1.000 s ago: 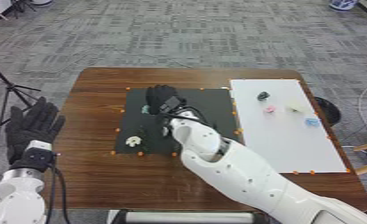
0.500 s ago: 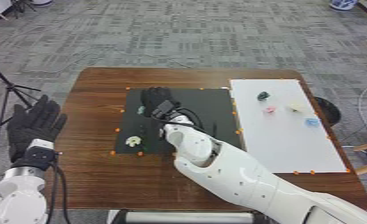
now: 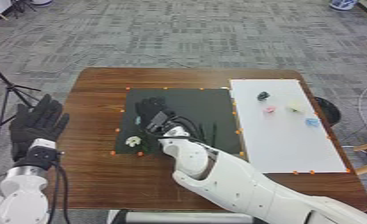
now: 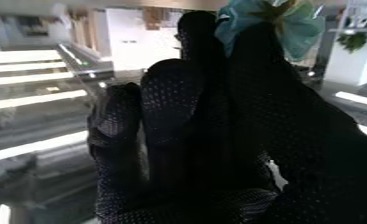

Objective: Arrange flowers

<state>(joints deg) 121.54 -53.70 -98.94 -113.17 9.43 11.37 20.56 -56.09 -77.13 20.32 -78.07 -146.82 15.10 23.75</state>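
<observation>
In the head view, the right hand [image 3: 151, 111] is low over the black mat's left half, a pale teal flower [image 3: 138, 120] at its left side. The right wrist view has the right hand [image 4: 184, 125] pinching that teal flower [image 4: 295, 32] between thumb and fingers, near their tips. Nearer the robot lies a white flower [image 3: 133, 141] on the black mat [image 3: 206, 102]. Green stems [image 3: 213, 134] rest right of the right wrist. Off the table's left side, the left hand [image 3: 37, 124] is open, palm up and holding nothing.
On the white board [image 3: 290, 145] at the right are a dark green piece [image 3: 263, 96], a pink flower [image 3: 269, 109], a pale yellow flower [image 3: 295, 106] and a blue flower [image 3: 313, 122]. Orange markers line both mats. A tripod [image 3: 9, 87] stands at the left.
The right hand has come nearer the robot and slightly left, bringing the teal flower along. More of the green stems is uncovered. The left hand has barely shifted.
</observation>
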